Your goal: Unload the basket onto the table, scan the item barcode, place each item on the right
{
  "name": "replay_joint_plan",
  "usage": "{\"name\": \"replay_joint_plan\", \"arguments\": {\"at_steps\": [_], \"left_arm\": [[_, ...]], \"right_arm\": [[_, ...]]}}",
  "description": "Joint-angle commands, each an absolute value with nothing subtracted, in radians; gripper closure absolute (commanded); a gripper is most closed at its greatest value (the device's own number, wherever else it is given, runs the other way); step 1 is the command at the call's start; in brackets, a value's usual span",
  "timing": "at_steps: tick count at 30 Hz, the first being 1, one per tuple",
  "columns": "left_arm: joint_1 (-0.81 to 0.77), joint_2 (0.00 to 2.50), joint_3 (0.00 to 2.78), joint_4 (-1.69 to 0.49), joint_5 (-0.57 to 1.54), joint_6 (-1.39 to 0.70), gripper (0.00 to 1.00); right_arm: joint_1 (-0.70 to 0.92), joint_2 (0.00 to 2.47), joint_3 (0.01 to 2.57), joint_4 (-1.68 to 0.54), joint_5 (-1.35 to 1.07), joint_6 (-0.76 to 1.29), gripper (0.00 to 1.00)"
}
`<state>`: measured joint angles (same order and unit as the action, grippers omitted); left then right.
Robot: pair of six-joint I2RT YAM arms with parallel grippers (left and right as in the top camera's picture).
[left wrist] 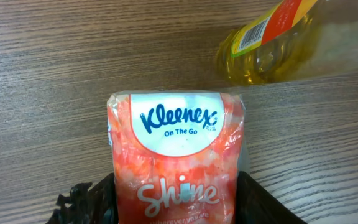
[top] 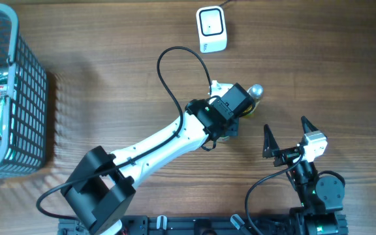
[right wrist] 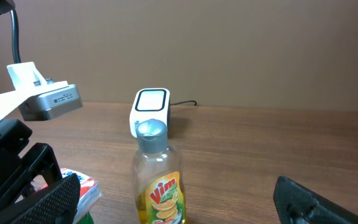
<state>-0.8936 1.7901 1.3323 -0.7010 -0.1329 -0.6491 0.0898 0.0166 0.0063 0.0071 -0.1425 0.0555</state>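
Left tool [left wrist: 174, 182]: you are pinching the pack [left wrist: 176, 140] by both sides, low centre of the wrist frame. It is held above the counter [left wrist: 55, 56], already lifted. Right tool [top: 286, 134] is sitting at lower right of the overhead frame, jaws spread wide, holding nothing. Scanner [top: 211, 29] is sitting at top centre, well apart from the pack; a bottle [right wrist: 158, 180] is standing just beside the pack. Judgement: you are only beginning, with the carry and barcode presentation both remaining. No barcode is showing on the pack.
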Motion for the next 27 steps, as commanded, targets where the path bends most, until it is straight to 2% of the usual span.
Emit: {"name": "replay_joint_plan", "arguments": {"at_steps": [1,2,10,12,15,18,19,24,27], "left_arm": [[-0.892,1.792,1.327,-0.697,-0.133,-0.58,0.56],[-0.883,1.776,1.331,-0.701,-0.163,-0.527,0.64],[-0.781,1.66,1.331,-0.778,-0.218,-0.528,0.66],[-0.762,1.665,1.33,-0.829,-0.206,-0.527,0.63],[-0.764,1.666,1.328,-0.87,-0.195,-0.527,0.52],[-0.764,1.666,1.328,-0.873,-0.144,-0.527,0.34],[-0.764,1.666,1.328,-0.873,-0.142,-0.527,0.32],[-0.765,1.668,1.328,-0.873,-0.141,-0.527,0.32],[-0.774,1.686,1.327,-0.872,-0.139,-0.528,0.37]], "right_arm": [[0.085,0.014,0.005,0.011,-0.155,0.059,0.0],[0.085,0.014,0.005,0.01,-0.155,0.059,0.0],[0.085,0.014,0.005,0.01,-0.156,0.059,0.0],[0.085,0.014,0.005,0.011,-0.155,0.059,0.0],[0.085,0.014,0.005,0.011,-0.155,0.059,0.0],[0.085,0.014,0.005,0.011,-0.156,0.059,0.0],[0.085,0.014,0.005,0.01,-0.155,0.059,0.0],[0.085,0.014,0.005,0.011,-0.155,0.059,0.0],[0.085,0.014,0.005,0.01,-0.155,0.059,0.0]]}}
